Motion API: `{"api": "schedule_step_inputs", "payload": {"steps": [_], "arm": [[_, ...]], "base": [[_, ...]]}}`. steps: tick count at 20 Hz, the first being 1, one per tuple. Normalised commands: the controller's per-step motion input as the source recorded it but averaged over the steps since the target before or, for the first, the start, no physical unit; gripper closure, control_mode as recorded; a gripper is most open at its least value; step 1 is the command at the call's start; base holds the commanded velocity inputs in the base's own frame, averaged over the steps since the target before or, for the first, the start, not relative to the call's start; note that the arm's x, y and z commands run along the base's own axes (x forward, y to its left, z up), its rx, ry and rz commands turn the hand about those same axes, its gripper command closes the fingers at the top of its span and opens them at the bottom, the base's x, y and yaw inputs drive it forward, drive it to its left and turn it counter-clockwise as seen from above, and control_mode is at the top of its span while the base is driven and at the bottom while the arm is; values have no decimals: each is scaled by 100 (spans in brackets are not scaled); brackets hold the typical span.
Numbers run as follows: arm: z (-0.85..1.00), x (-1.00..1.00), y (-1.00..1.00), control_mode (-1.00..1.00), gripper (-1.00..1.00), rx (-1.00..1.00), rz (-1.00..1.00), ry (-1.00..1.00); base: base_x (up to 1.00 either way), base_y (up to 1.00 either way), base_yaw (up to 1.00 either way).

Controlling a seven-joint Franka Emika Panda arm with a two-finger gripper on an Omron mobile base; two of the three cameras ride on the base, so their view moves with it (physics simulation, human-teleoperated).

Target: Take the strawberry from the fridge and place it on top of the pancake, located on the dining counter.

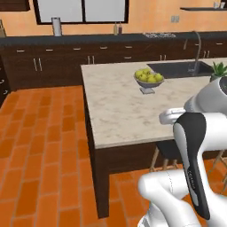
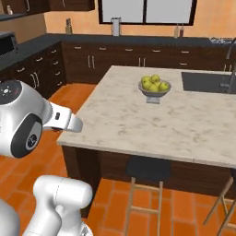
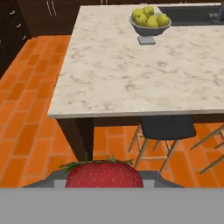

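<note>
The strawberry fills the bottom middle of the hand view: red, with a green leafy top, held right at my gripper, which is shut on it. The fingertips show on both sides of the berry. The hand hovers over the orange floor, short of the near edge of the dining counter. This beige marbled top stands on a dark wood base. My white forearm reaches toward its near corner. The pancake and the fridge are out of view.
A grey bowl of yellow-green fruit stands mid-counter beside the dark inset sink and faucet. Dark stools are tucked under the near edge. Dark base cabinets run behind.
</note>
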Motion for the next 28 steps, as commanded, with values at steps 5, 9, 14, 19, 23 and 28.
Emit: {"api": "schedule_step_inputs", "payload": {"steps": [5, 9, 14, 19, 23, 28], "arm": [[0, 0, 0, 100, 100, 0, 0, 0], [0, 0, 0, 100, 100, 0, 0, 0], [0, 0, 0, 100, 100, 0, 0, 0], [0, 0, 0, 100, 100, 0, 0, 0], [0, 0, 0, 100, 100, 0, 0, 0], [0, 0, 0, 100, 100, 0, 0, 0]], "base": [[-40, -100, 17], [-14, -100, 11], [0, -100, 9], [0, -100, 5], [23, -100, 0], [47, -86, 0]]}}
